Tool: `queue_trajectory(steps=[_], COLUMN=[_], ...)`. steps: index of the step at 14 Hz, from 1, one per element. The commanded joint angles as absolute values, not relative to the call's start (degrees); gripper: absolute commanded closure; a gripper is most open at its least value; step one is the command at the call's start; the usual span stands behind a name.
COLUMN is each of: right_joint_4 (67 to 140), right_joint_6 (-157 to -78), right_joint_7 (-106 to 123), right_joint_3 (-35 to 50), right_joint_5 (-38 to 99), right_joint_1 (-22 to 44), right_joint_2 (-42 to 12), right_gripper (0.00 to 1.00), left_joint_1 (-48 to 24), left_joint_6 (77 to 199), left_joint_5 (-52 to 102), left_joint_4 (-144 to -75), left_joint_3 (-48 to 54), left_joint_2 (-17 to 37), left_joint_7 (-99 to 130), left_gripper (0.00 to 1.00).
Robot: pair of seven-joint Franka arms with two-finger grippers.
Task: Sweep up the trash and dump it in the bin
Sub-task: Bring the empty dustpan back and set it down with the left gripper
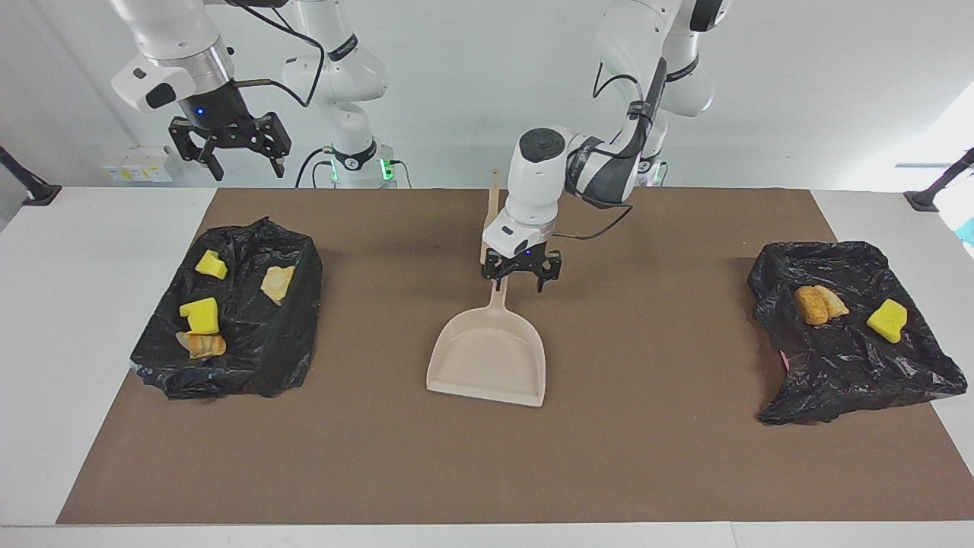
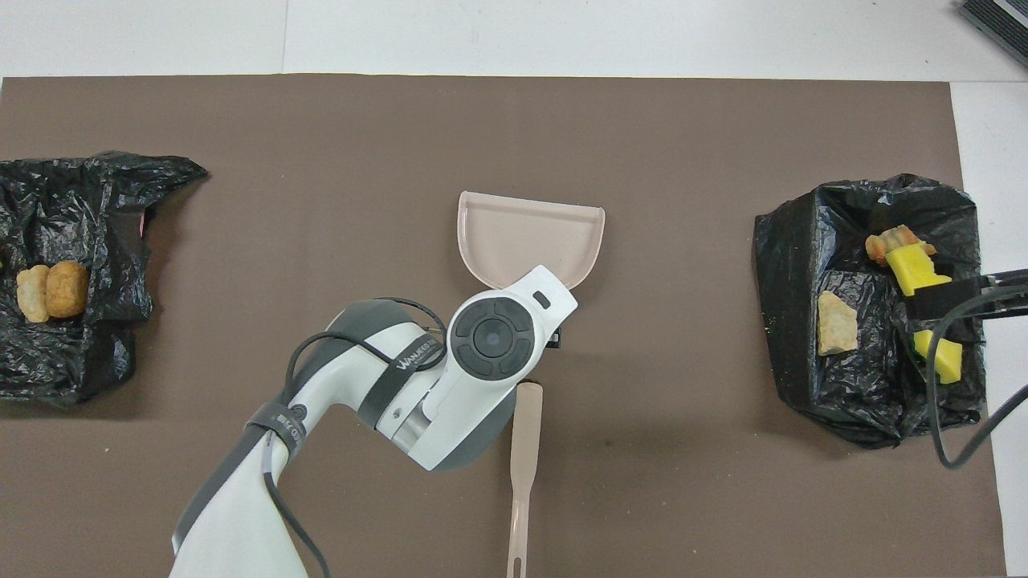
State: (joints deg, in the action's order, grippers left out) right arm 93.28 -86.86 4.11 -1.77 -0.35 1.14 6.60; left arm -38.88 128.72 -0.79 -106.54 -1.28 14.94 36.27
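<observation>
My left claw (image 1: 522,275) is low over the dustpan (image 1: 487,356) handle, mid-mat, fingers spread apart w/ the handle tip between them, not pinched, so nothing held. Dustpan lies flat on the brown mat (image 1: 654,457), pan end pointing away from the robots, no trash in it. Brush (image 2: 522,474) lies on the mat nearer the robots than the dustpan, its head end visible beside my left arm in the overhead view.

Right claw (image 1: 228,148) hangs up high at its own end of the table, over the mat edge near the bin bag, fingers wide apart, empty, arm waiting.

Trash: all of it sits in the two black bags. Bag at right arm's end (image 1: 228,320) has yellow sponge bits (image 1: 199,314) and a couple of bread lumps (image 1: 277,282). Bag at left arm's end (image 1: 845,358) has two bread lumps (image 1: 816,304) and one yellow sponge chunk (image 1: 886,320) beside them.
</observation>
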Motion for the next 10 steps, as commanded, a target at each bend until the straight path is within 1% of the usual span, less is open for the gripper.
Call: queue_trajectory(steps=[1, 4, 10], right_joint_4=[94.13, 94.13, 94.13], right_joint_6=[-87.28, -87.28, -87.28], right_joint_7=[3.60, 3.60, 3.60], right_joint_3=[-1.32, -1.32, -1.32], right_joint_5=[0.79, 0.79, 0.79], right_joint_1=[0.35, 0.35, 0.35], right_joint_2=[7.38, 7.38, 7.38], right_gripper=[0.00, 0.00, 0.00], left_joint_1=[-34.74, -29.72, -17.25], left_joint_6=[125.52, 122.01, 116.90], left_joint_5=[0.09, 0.09, 0.09], left_joint_4=[-106.79, -105.12, -104.15], left_joint_3=[-0.97, -1.05, -1.14], left_joint_2=[11.96, 10.11, 6.69], left_joint_7=[35.77, 32.37, 8.65], left_gripper=[0.00, 0.00, 0.00])
